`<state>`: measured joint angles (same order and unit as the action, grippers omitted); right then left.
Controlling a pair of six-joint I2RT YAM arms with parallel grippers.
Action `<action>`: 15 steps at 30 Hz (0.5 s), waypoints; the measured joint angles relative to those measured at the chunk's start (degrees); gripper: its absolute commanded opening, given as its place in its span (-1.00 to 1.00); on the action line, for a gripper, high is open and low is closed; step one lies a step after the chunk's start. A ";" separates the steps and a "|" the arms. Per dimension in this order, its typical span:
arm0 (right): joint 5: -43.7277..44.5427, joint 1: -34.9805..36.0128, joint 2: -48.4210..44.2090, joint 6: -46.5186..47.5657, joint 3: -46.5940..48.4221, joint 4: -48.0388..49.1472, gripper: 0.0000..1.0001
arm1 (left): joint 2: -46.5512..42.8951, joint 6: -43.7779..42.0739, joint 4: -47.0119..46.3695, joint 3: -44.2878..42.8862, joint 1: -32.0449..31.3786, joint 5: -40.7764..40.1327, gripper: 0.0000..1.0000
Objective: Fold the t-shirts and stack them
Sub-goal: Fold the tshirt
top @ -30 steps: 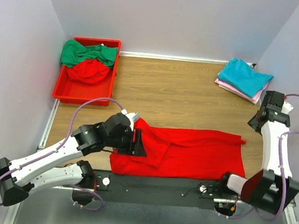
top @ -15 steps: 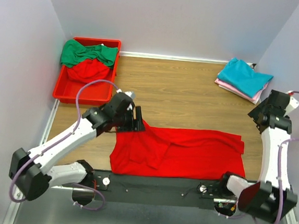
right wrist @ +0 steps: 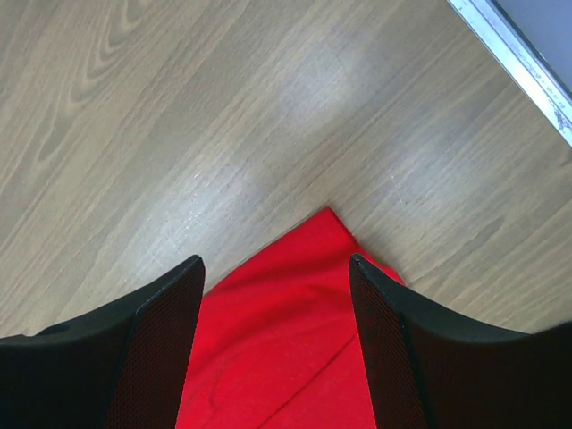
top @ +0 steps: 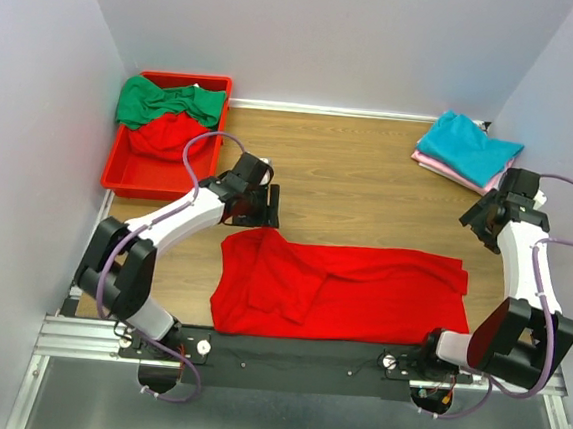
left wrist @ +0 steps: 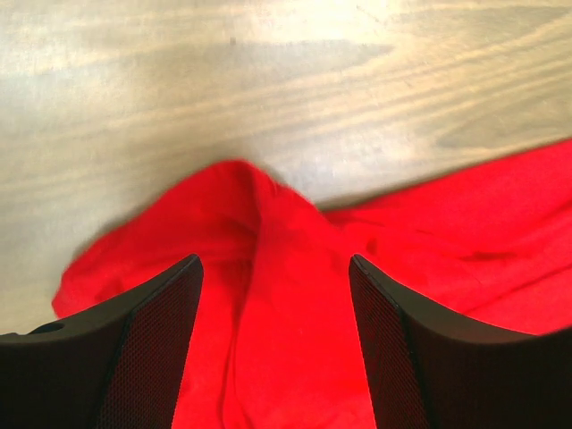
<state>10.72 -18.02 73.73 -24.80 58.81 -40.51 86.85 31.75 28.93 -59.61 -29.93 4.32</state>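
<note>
Red t-shirt (top: 360,293) lies spread out; left gripper (top: 265,215) hangs over its far left corner; right gripper (top: 478,229) over its far right; both fingers wide, empty.

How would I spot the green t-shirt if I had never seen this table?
Look to the far left corner of the wooden table, where a red plastic bin stands. The crumpled green cloth t-shirt lies at its far end, beside a bunched red one; it is the only green thing there.
</note>
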 measured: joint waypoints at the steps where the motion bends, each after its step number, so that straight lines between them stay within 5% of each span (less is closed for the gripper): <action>1: -0.11 0.00 0.46 0.00 0.15 0.15 0.45 | 0.87 -0.31 -0.52 -0.26 0.07 0.00 0.47; 15: -0.61 0.00 3.43 0.94 0.81 1.68 0.45 | 11.26 -3.02 -3.76 -4.20 0.20 1.29 0.11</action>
<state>10.11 -18.02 77.17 -23.86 59.61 -38.83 98.10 28.73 25.17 -63.81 -29.74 5.61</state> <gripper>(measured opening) 0.726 0.597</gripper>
